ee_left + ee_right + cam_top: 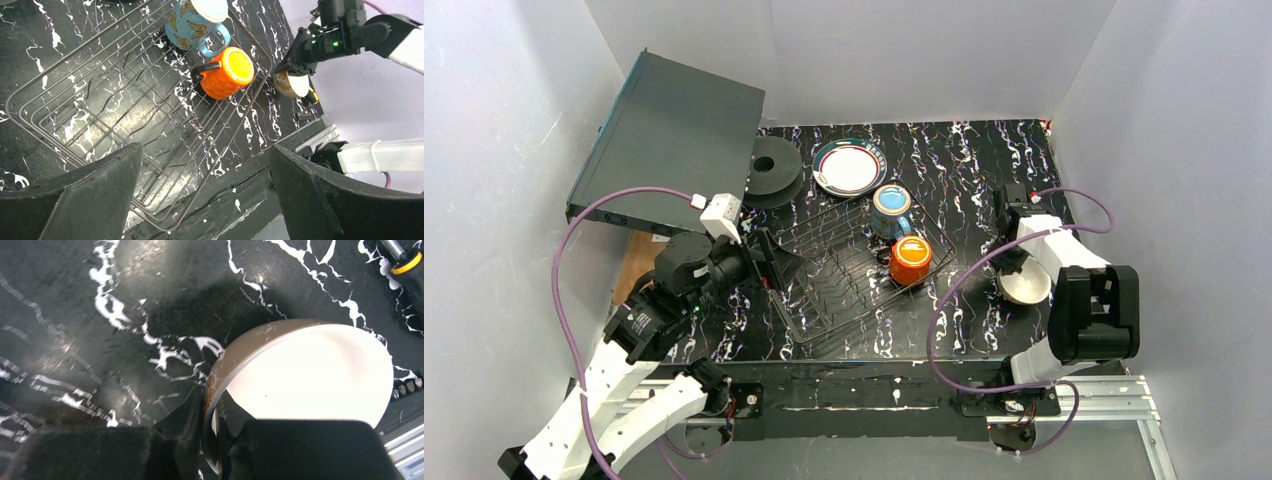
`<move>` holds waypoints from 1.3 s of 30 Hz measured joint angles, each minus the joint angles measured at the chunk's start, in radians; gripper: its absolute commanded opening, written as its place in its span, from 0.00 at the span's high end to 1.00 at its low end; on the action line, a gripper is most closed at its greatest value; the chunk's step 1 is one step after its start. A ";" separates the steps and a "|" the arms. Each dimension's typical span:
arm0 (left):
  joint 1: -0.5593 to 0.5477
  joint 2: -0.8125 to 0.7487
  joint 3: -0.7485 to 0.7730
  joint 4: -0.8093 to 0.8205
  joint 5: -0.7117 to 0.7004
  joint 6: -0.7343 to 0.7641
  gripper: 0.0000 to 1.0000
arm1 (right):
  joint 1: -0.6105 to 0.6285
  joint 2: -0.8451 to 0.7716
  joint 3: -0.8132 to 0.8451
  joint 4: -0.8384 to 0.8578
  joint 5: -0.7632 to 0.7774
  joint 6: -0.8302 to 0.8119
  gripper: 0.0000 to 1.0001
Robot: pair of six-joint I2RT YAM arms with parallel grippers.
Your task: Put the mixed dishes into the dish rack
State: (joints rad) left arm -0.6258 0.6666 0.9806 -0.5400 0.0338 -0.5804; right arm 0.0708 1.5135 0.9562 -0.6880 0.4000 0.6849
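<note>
1. Dish rack (pixel 829 290): the dark wire basket sits mid-table on the black marbled table (pixel 984 180). Most of its tines stand bare, and only its right end is occupied.
2. Left gripper (pixel 205 155): it hovers above the rack's left side with its jaws spread wide and nothing between them.
3. Green-and-red rimmed plate (pixel 849 167): it lies flat on the table just beyond the rack's far edge, beside a black spool-like disc (pixel 774 165). It is not yet loaded.
4. Cream bowl (pixel 310 380): it is on the table to the right of the rack, well apart from it and sitting upright. The right gripper (pixel 212 415) has its jaws narrowed on the rim, one finger inside and one outside. By the look of it, this is the piece in hand and is next for the rack.
5. Blue mug (pixel 890 211): patterned with butterflies, it stands in the rack's far right corner and counts as loaded.
6. Orange cup (pixel 911 261): it stands in the rack just in front of the mug, touching or nearly touching it, and also counts as loaded.
7. Yellow-handled screwdriver (pixel 406 262): it lies near the bowl and is no part of the job.

Tally: two pieces are racked, the bowl is gripped, and the plate waits (a second plate appears in no view). That puts the load at roughly halfway at best.
</note>
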 measured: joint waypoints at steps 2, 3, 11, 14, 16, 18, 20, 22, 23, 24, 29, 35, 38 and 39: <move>0.000 0.000 0.000 0.000 0.000 -0.002 0.02 | 0.018 -0.020 0.028 -0.034 -0.006 -0.003 0.99; 0.000 0.000 0.000 0.000 0.001 -0.003 0.02 | 0.036 -0.047 0.056 -0.052 -0.010 -0.008 0.99; 0.000 0.006 0.000 0.000 0.008 -0.009 0.02 | 0.127 -0.351 0.198 0.090 -0.241 -0.073 0.99; 0.000 0.006 0.000 0.000 0.009 -0.016 0.02 | 0.124 -0.422 0.193 0.172 -0.418 -0.086 0.99; 0.000 0.006 0.000 0.000 0.010 -0.020 0.02 | 0.129 -0.447 0.190 0.292 -0.646 -0.070 0.99; 0.000 0.007 0.000 0.000 0.012 -0.024 0.02 | 0.149 -0.430 0.191 0.406 -0.808 -0.034 0.99; 0.000 0.009 0.000 0.000 0.014 -0.026 0.02 | 0.191 -0.388 0.191 0.539 -0.960 0.024 0.99; 0.000 0.013 0.000 0.000 0.017 -0.031 0.02 | 0.246 -0.338 0.190 0.673 -1.083 0.089 0.99; 0.000 0.015 0.000 0.000 0.019 -0.033 0.02 | 0.271 -0.317 0.188 0.725 -1.129 0.114 0.99; 0.000 0.018 0.000 0.000 0.021 -0.035 0.02 | 0.301 -0.298 0.183 0.779 -1.176 0.139 0.99; 0.000 0.020 0.000 0.000 0.031 -0.049 0.02 | 0.384 -0.247 0.167 0.946 -1.313 0.229 0.99; 0.000 0.032 -0.003 0.025 0.064 -0.097 0.02 | 0.415 -0.206 0.135 1.140 -1.392 0.337 0.99; 0.000 0.051 -0.022 0.071 0.096 -0.138 0.02 | 0.415 -0.180 0.117 1.236 -1.407 0.405 0.99; 0.000 0.058 -0.029 0.085 0.106 -0.151 0.02 | 0.415 -0.171 0.108 1.275 -1.410 0.434 0.99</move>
State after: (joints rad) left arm -0.6258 0.7250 0.9512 -0.4553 0.1398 -0.7311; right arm 0.4862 1.3430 1.0637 0.5869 -1.0103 1.1191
